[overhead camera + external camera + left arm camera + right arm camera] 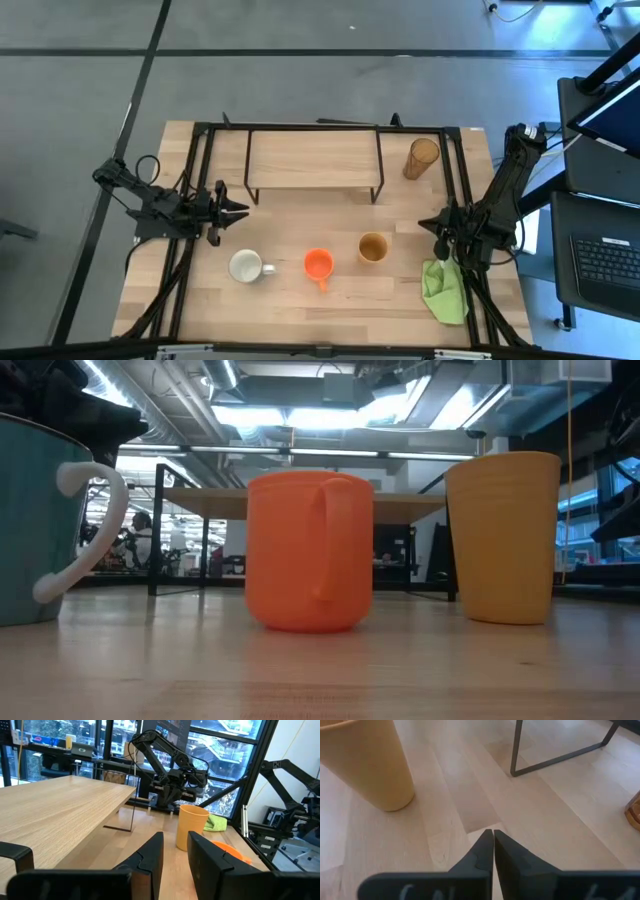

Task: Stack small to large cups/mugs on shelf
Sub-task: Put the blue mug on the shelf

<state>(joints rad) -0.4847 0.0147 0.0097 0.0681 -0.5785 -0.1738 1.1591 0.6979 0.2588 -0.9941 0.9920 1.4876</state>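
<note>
The shelf (pixel 313 160) stands on its wire legs at the table's far middle, with nothing on it. The amber tumbler (pixel 421 157) stands upright to its right. The white mug (pixel 246 266), orange mug (pixel 318 265) and tan cup (pixel 373 247) stand upright in a row near the front. My left gripper (pixel 238 211) hovers left of the shelf's near left leg, slightly open and empty. My right gripper (pixel 437 225) hovers right of the tan cup, shut and empty. In the right wrist view the tan cup (pixel 365 760) lies ahead of the shut fingers (pixel 493 840).
A crumpled green cloth (pixel 445 290) lies at the front right, below my right arm. A black frame (pixel 330 127) runs around the table. Bare wood lies between the shelf and the row of cups. In the low view the orange mug (pixel 310 550) and tan cup (pixel 505 535) stand close.
</note>
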